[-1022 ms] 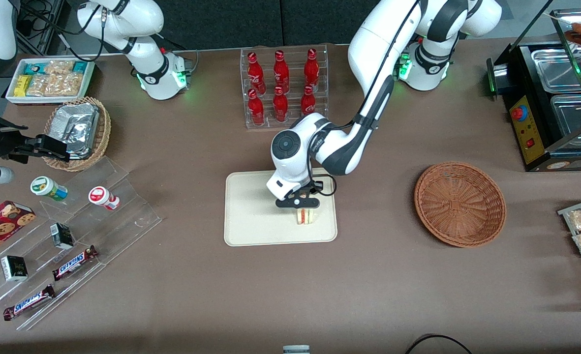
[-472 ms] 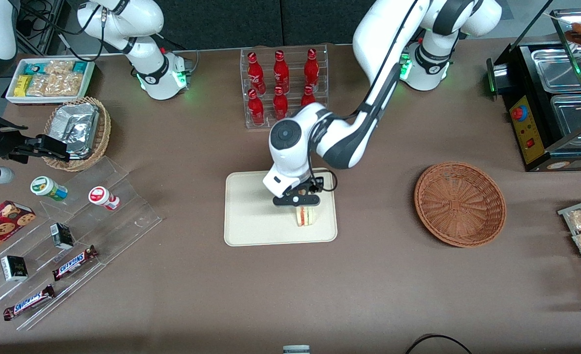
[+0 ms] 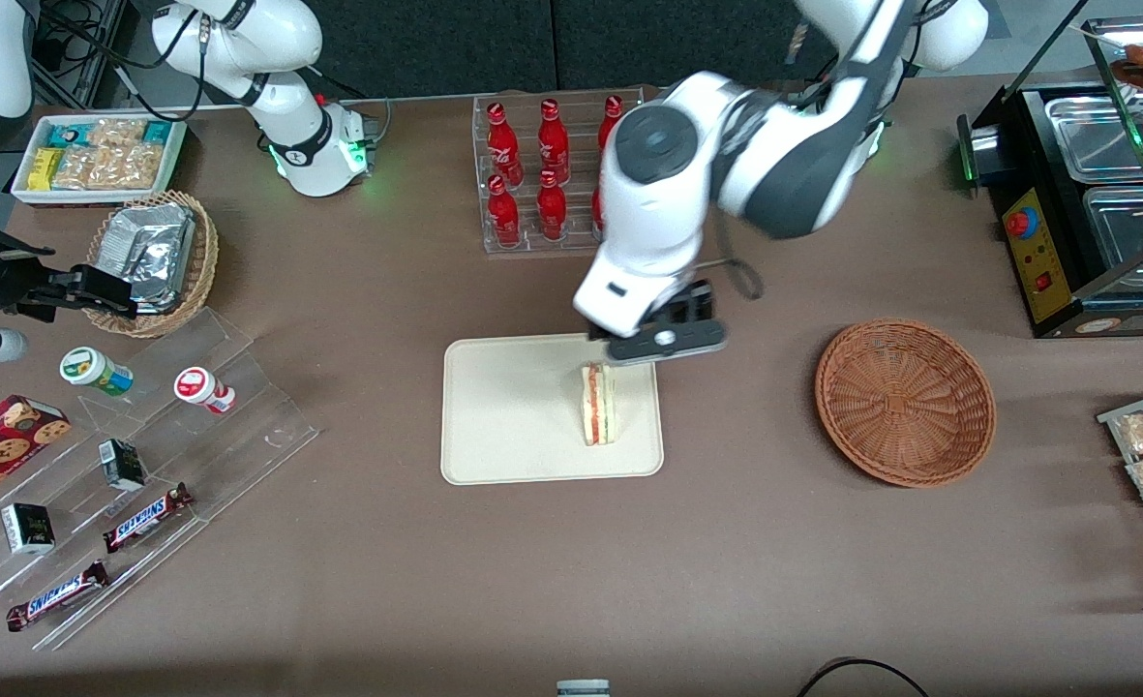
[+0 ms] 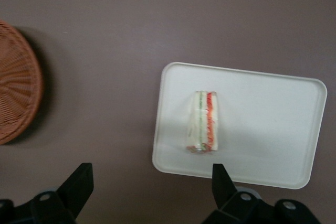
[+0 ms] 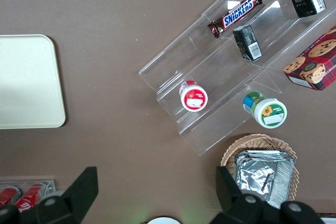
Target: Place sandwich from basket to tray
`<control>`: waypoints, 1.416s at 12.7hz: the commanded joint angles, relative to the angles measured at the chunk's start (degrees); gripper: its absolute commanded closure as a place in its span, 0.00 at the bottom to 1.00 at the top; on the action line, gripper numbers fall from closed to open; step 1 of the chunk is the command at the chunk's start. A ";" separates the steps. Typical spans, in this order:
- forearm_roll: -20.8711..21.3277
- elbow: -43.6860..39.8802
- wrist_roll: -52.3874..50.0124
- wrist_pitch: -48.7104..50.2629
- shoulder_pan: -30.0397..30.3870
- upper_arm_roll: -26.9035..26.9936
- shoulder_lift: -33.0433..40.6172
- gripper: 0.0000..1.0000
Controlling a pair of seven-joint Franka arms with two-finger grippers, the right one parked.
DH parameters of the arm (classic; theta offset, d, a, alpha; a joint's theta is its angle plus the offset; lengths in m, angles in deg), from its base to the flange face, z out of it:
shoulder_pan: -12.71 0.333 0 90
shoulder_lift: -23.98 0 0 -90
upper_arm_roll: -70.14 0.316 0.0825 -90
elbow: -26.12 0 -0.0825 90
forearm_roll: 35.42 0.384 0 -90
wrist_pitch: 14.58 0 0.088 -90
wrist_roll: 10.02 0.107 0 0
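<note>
Since the earlier frames the gripper (image 3: 665, 341) has lifted off the sandwich (image 3: 598, 404) and pulled up and away; it now hangs over the tray's (image 3: 513, 416) edge at about one o'clock from the sandwich in the front view, and the arm's wrist looms much larger. The sandwich has stayed where it was, and more of it now shows clear of the gripper.

Its fingers are spread wide with nothing between them, as the wrist view shows: the two fingertips (image 4: 79, 184) stand well apart over bare table and tray rim.

As for progress, the main work looks done. The sandwich lies on the tray (image 4: 273, 124), toward the tray's three o'clock side in the front view, free of the gripper. The basket (image 3: 905, 401) sits well apart toward the working arm's end of the table and holds nothing visible. What is left, by my judgement, is only for the arm to retreat.

The sandwich (image 4: 203, 121) is a small pale wedge with its layered edge turned upward, showing red, orange and green stripes between white bread. It rests wholly inside the rim and looks intact and settled.
</note>
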 commanded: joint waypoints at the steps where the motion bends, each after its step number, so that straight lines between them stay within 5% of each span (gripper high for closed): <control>1: 0.00 1.95 -0.15 4.00 4.77 -0.34 5.14 0.00; 9: -0.69 2.74 20.58 17.10 19.27 -0.34 14.72 0.00; 15: -1.84 14.49 33.25 18.43 28.94 -0.43 27.89 0.00; 18: -0.96 14.96 38.68 18.61 31.68 -1.13 28.45 0.00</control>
